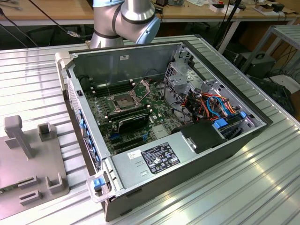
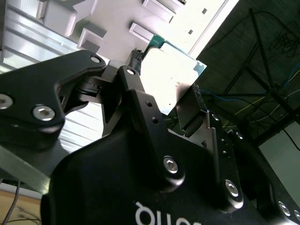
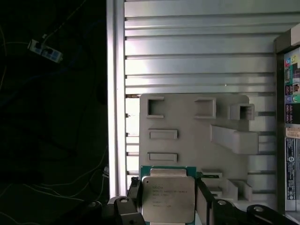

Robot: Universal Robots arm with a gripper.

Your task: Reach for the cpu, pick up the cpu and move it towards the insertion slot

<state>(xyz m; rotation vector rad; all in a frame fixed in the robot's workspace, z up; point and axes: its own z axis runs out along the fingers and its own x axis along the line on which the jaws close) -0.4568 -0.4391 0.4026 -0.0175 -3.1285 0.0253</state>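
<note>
The cpu [image 3: 168, 198], a pale silvery square chip on a green board, sits between my gripper's [image 3: 168, 194] two black fingers [image 3: 134, 193], which press on its opposite edges. In the second wrist view the cpu [image 2: 171, 70] shows from its side, held up in my gripper [image 2: 166, 77] away from the grey holder plate [image 2: 117, 18]. The first wrist view has that holder plate [image 3: 187, 122] well behind the chip. The insertion slot [image 1: 123, 101], a silver-framed socket with a dark centre, lies open on the motherboard in the exterior view.
The open computer case [image 1: 140, 56] lies on the ribbed metal table [image 1: 262, 178]. A black card [image 1: 133, 123], memory slots and a power supply [image 1: 150, 159] surround the socket. The holder plate [image 1: 33, 159] lies at the exterior view's left, beside the case. The table edge [image 3: 115, 93] drops to a dark floor.
</note>
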